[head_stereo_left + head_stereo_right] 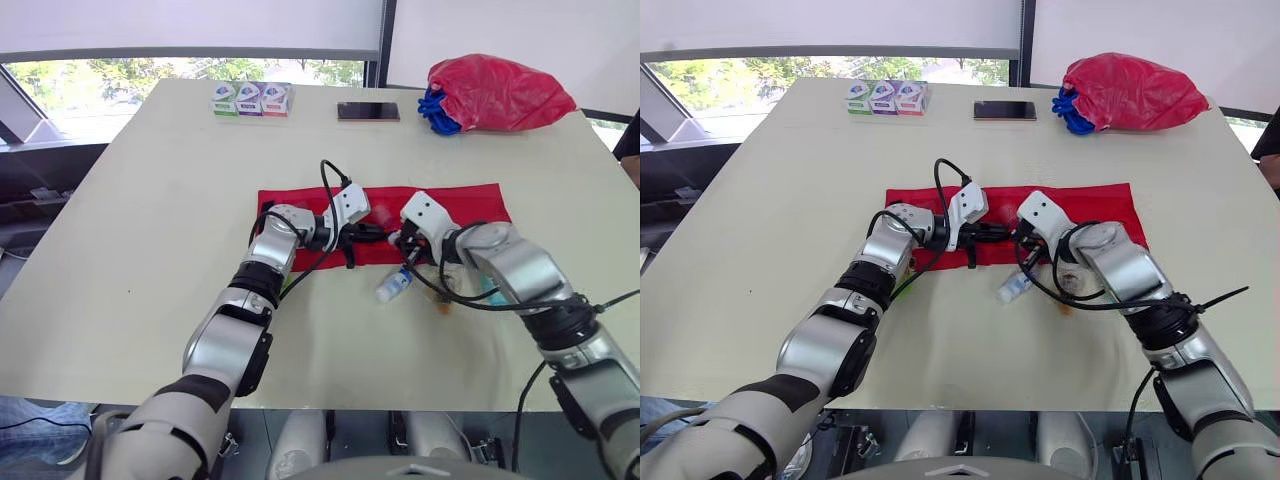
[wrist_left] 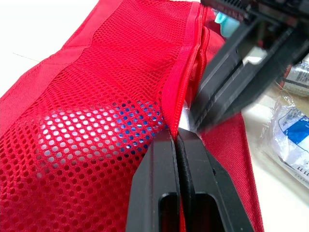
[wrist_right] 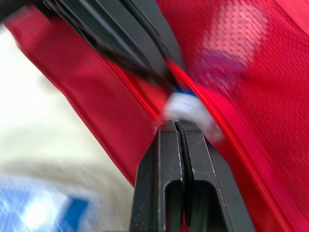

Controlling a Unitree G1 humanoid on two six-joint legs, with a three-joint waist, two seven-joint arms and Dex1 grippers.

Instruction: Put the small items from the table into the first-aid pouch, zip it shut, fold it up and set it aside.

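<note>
The red first-aid pouch [image 1: 470, 203] lies spread flat across the middle of the table, mesh side up. My left gripper [image 2: 176, 134] is shut, pinching the pouch's zipper edge [image 2: 179, 87]. My right gripper [image 3: 175, 123] is shut too, right beside it in the pouch's open mouth, with a blurred white bit [image 3: 187, 107] at its tips. From the head, both grippers [image 1: 392, 237] meet at the pouch's zip opening. A small clear bottle [image 1: 393, 286], an orange bit [image 1: 443, 306] and plastic-wrapped packets [image 2: 289, 140] lie on the table just in front of the pouch.
At the far edge stand three small boxes [image 1: 250, 99], with a dark phone [image 1: 368, 111] to their right. A red plastic bag [image 1: 497, 93] with something blue beside it sits at the far right corner.
</note>
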